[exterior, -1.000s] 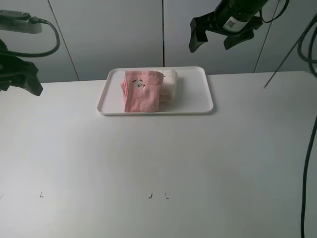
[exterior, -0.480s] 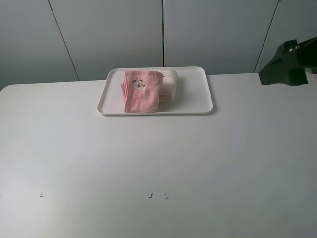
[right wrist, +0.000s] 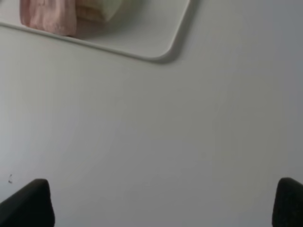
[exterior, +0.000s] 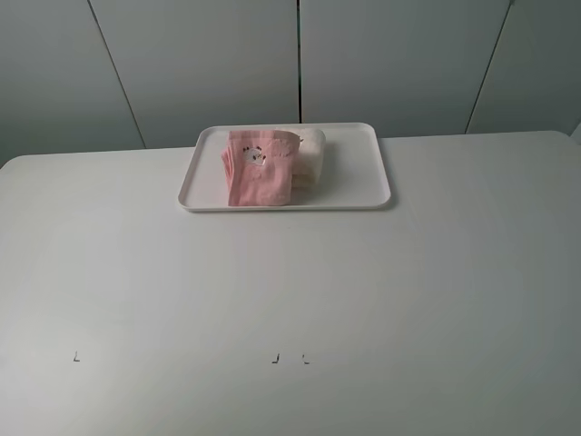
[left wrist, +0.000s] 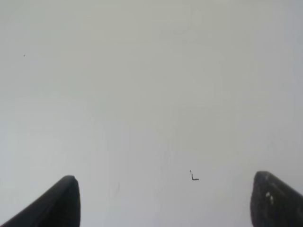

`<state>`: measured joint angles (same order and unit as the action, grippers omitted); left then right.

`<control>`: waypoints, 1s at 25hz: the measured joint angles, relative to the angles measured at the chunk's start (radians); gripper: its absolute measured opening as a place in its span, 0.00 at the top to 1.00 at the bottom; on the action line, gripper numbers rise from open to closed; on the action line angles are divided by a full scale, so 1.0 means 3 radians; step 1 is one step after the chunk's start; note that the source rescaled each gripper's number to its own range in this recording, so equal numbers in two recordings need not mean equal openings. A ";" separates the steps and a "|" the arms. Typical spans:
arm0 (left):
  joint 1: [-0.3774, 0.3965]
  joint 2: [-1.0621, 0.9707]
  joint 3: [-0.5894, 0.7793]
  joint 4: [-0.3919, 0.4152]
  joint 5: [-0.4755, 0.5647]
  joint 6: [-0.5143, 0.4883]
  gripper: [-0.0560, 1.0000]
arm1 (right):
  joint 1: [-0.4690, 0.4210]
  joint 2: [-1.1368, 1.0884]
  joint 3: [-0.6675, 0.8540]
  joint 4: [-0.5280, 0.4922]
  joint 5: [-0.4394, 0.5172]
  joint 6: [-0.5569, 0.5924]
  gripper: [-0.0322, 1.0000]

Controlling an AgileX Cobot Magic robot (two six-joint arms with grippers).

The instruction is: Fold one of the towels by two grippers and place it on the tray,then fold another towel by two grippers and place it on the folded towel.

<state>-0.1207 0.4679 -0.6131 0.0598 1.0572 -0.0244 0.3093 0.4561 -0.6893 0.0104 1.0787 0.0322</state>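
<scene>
So our left end effector (left wrist: 165, 198) is spread wide with nothing in it, just hanging over bare surface (left wrist: 142, 94) with a little L-shaped mark (left wrist: 193, 177) between the tips. Right end effector (right wrist: 163, 203) is the same story: fingers far apart, empty, looking down at plain surface with the corner of the tray (right wrist: 161, 47) off at the edge of its view. Neither one shows up in the high camera, so we'd say both arms are still moving, well clear of the work.

Moving out from there: the tray (exterior: 363, 182) sits toward the back of the surface (exterior: 290, 300), near the wall. On it the pink towel (exterior: 259, 168) is folded, animal-face mark facing up, and it's lying on top of the cream towel (exterior: 311, 154), which pokes out on the right side. The stack sits left of the tray's middle, and the pink one isn't squared up with the one under it.

Our read is the open, empty fingers make sense because both towels look folded and stacked already, so there's nothing left to hold. Task looks basically done to us.
</scene>
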 joint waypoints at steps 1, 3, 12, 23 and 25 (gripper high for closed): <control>0.0000 -0.0141 0.0043 0.0000 0.0008 0.0000 0.07 | 0.0000 -0.0081 0.0000 0.0000 0.0055 0.0000 0.00; 0.0000 -0.0394 0.0108 0.0000 0.0024 -0.0007 0.07 | 0.0000 -0.0220 0.0000 -0.0003 0.0124 0.0000 0.00; 0.0000 -0.1406 0.0240 -0.0006 0.0077 -0.0085 0.07 | 0.0000 -0.0855 0.0000 -0.0074 0.0196 -0.0014 0.00; 0.0000 -0.1552 0.0240 -0.0058 0.0202 -0.0169 0.03 | 0.0000 -0.1325 0.0059 -0.0097 0.0470 -0.0023 0.00; 0.0000 -0.1560 0.0240 -0.0058 0.0202 -0.0171 0.02 | 0.0000 -0.1380 0.0169 -0.0090 0.0470 -0.0001 0.00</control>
<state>-0.1207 0.0000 -0.5410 0.0423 1.1178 -0.0756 0.3093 0.0421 -0.6386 -0.0166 1.2196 0.0318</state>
